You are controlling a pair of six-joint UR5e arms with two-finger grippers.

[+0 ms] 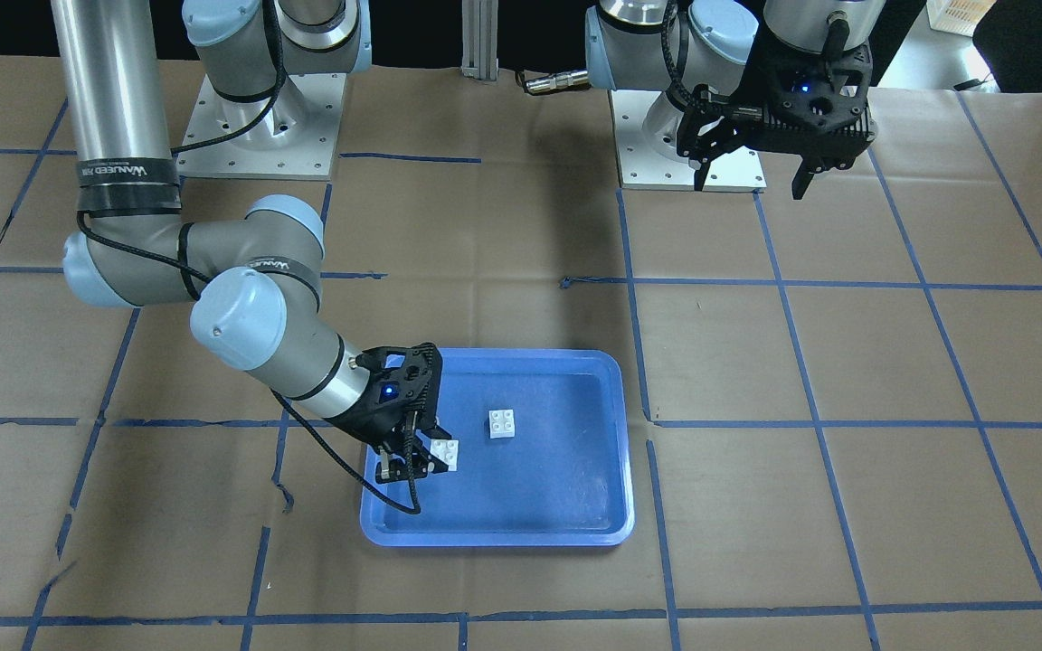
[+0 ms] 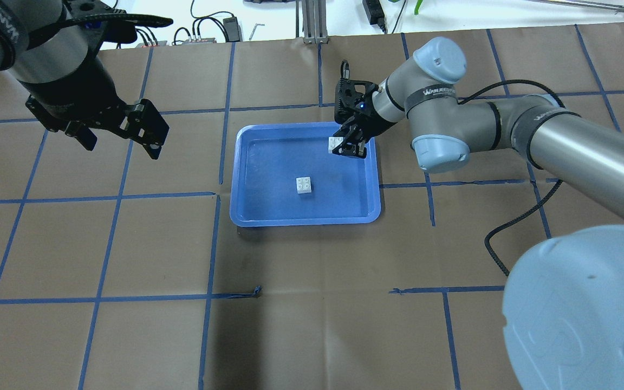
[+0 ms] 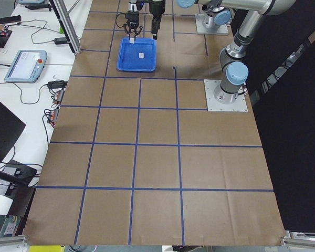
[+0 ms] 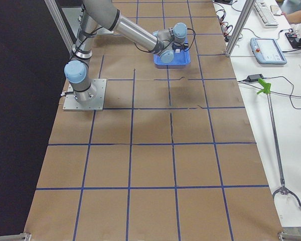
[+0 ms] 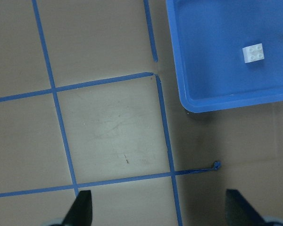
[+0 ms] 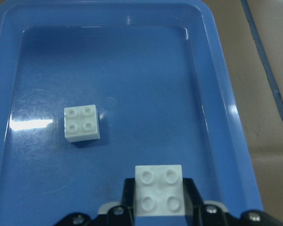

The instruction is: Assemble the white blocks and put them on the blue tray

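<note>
The blue tray (image 2: 258, 211) lies mid-table. One white block (image 2: 304, 185) sits loose on its floor, studs up; it also shows in the front view (image 1: 503, 423), the right wrist view (image 6: 82, 123) and the left wrist view (image 5: 253, 53). My right gripper (image 2: 346, 145) is over the tray's far right corner, shut on the second white block (image 6: 159, 189), which it holds studs up above the tray floor (image 1: 445, 453). My left gripper (image 2: 119, 138) is open and empty, high above the table, left of the tray.
Brown paper with a blue tape grid covers the table (image 2: 312, 303). The two arm bases (image 1: 259, 127) stand at the robot's edge. Operators' gear, a pendant (image 4: 267, 50) and cables lie on the white side table.
</note>
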